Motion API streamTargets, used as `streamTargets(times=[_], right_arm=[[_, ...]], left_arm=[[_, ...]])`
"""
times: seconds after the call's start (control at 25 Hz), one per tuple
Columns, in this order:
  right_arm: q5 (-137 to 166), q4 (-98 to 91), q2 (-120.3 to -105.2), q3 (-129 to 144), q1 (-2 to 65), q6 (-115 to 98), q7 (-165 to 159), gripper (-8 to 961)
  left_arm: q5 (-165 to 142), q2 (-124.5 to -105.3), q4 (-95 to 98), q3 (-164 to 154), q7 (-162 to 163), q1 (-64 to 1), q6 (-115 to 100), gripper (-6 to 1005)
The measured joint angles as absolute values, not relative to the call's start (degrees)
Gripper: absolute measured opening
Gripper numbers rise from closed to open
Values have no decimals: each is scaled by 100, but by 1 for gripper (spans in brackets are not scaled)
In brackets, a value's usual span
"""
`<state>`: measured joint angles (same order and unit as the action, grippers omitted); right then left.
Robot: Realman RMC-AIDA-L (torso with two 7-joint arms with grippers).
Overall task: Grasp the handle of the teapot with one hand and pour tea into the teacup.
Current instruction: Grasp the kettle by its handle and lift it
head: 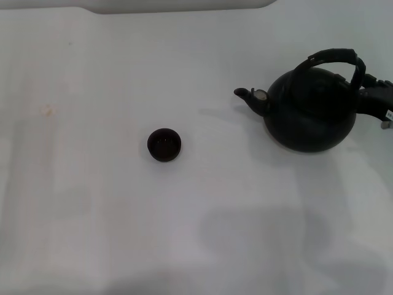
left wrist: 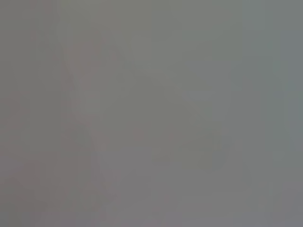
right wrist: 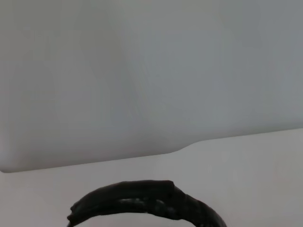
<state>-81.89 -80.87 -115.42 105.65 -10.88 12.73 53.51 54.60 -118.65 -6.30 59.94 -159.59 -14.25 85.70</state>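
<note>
The right tool (head: 376, 92) sits at the teapot's (head: 310, 110) handle (head: 334, 56), at the desk's (head: 92, 215) right edge; its grip cannot be told. Spout faces the teacup (head: 164, 145), well apart to the left.

A white table (head: 92, 215) carries everything. The teacup (head: 164, 145) sits near its middle. The teapot (head: 310, 110) stands well apart, to the right.

Bare white tabletop (head: 92, 215), setting unclear
</note>
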Motion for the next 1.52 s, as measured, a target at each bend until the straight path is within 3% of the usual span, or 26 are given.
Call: streamTargets(times=[0.84,1.52], right_arm=[[-8224,-8023,-11536,10596,-1043,1271,5349,611],[-8194,-8068,-11519,10546,-1028,1339,5352,449]], left_arm=[[5476,-11857,-536,5994,-15961,-1507,8569,879],[5475,-11866,-536,5994,-15952,-1503,8569,880]])
